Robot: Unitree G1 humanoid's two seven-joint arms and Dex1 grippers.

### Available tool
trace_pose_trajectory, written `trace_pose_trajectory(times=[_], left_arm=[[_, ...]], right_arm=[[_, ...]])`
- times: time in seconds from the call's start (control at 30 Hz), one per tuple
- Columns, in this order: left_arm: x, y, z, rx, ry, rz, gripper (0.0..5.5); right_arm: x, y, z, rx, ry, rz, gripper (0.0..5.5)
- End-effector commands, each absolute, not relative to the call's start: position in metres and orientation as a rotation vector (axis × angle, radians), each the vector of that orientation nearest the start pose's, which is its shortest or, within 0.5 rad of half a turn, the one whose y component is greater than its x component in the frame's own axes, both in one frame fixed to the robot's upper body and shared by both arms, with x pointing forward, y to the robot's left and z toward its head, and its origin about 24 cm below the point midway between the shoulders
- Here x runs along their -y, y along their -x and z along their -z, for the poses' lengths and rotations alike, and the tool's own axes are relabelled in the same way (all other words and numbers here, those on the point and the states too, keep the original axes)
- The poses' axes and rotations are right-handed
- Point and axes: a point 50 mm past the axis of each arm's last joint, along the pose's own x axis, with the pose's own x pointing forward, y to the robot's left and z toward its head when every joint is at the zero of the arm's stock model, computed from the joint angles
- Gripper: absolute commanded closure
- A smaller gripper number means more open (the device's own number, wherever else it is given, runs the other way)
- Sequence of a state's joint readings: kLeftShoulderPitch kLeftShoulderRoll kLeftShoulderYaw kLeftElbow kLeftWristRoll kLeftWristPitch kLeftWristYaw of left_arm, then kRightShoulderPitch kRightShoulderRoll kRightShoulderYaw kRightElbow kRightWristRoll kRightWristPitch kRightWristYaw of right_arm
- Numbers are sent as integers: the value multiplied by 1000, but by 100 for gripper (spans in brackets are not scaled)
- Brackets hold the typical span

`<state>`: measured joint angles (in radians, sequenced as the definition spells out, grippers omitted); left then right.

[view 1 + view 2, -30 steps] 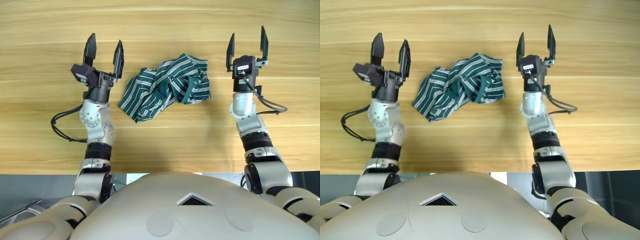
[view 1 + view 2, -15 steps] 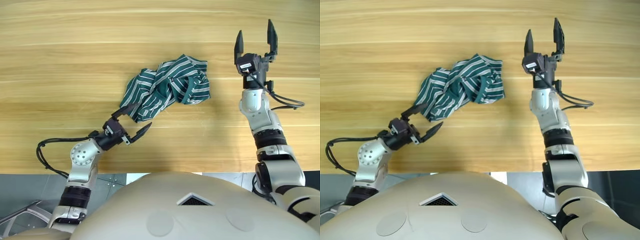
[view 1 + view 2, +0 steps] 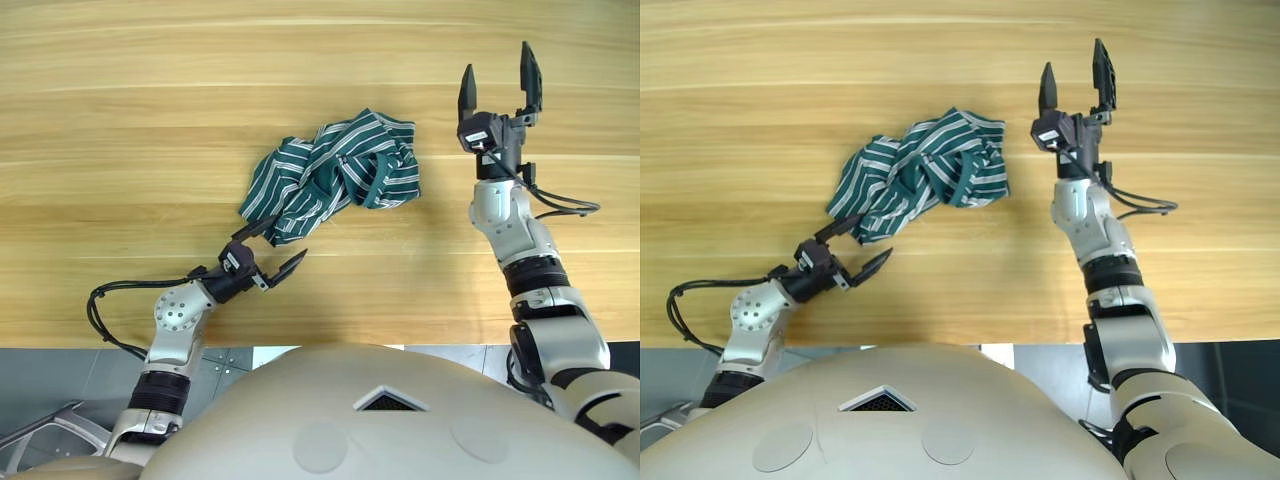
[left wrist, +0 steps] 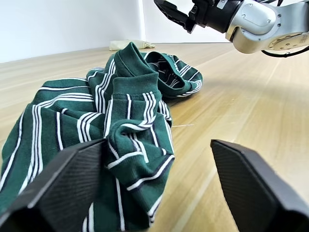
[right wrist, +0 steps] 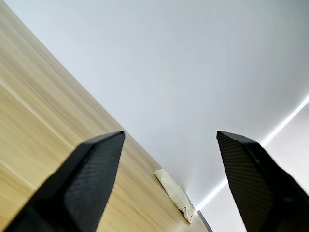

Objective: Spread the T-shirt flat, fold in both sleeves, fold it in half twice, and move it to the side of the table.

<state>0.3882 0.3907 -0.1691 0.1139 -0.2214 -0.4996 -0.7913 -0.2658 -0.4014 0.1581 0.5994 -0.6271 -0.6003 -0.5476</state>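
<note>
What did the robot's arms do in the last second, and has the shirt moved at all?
The left gripper swung from beside the T-shirt down to its near corner, jaws open at the fabric edge, nothing gripped yet. The right gripper shifted only slightly and stayed open. The T-shirt lies crumpled where it was on the table.

The left arm (image 3: 178,312) and right arm (image 3: 512,228) are pale silver-grey rounded shells with black bands at the joints. The left gripper (image 3: 291,236) and right gripper (image 3: 496,60) are black, with tapered, pointed fingers. A black cable (image 3: 92,308) loops beside each wrist.
</note>
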Motion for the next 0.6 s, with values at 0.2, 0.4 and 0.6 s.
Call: trace_pose_trajectory(times=[0.2,0.4,0.6], left_arm=[[-177,-143,16,-98,-104,833,303],[-180,-150,11,-43,-80,787,392],[-183,-153,-4,56,28,778,491]], right_arm=[[196,-280,-36,449,903,37,203],[197,-274,-29,429,916,23,203],[201,-243,-12,369,947,-159,203]])
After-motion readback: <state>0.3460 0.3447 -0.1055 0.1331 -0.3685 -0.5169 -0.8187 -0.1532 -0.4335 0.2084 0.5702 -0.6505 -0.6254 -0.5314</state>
